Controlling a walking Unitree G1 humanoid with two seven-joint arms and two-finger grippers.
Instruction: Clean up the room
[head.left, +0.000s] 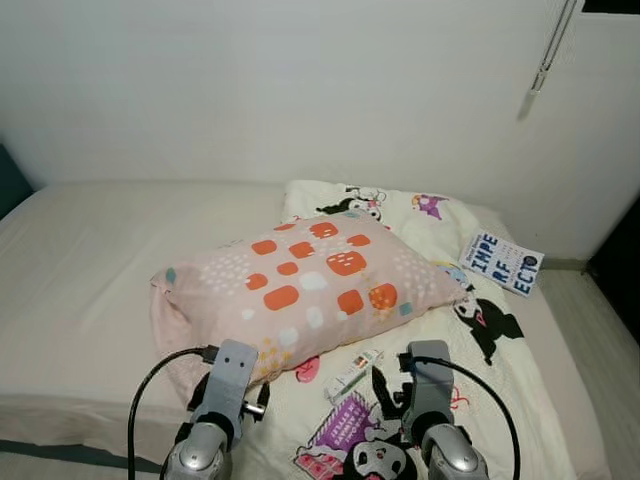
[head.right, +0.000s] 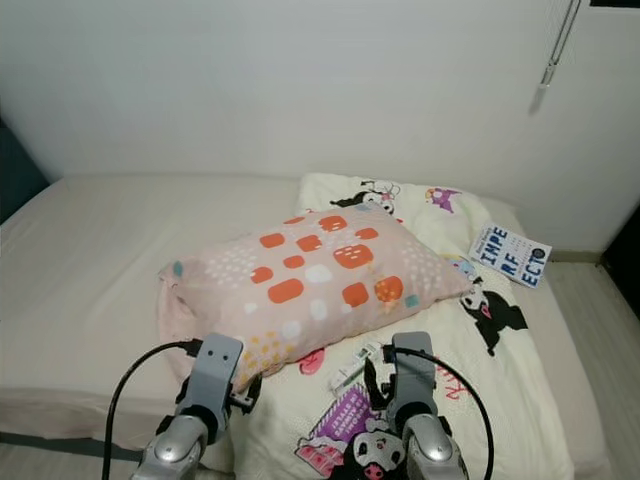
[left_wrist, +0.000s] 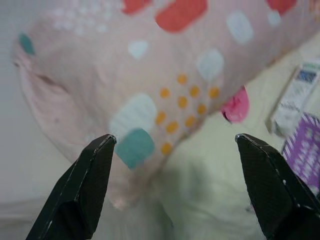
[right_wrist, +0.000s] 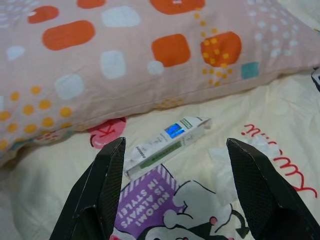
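Note:
A pink pillow (head.left: 310, 285) with orange and white patches lies across the bed, partly on a cream cartoon-print blanket (head.left: 480, 340). A small white box (right_wrist: 165, 140) lies on the blanket just in front of the pillow's near edge. A white booklet with blue letters (head.left: 503, 262) rests at the blanket's far right. My left gripper (left_wrist: 175, 145) is open, hovering by the pillow's near left corner. My right gripper (right_wrist: 172, 150) is open too, high above the blanket just short of the small white box without touching it.
The bed's bare beige mattress (head.left: 90, 250) stretches to the left. A white wall (head.left: 300, 80) backs the bed, with a cord (head.left: 545, 60) hanging at upper right. Floor (head.left: 600, 310) shows beyond the bed's right side.

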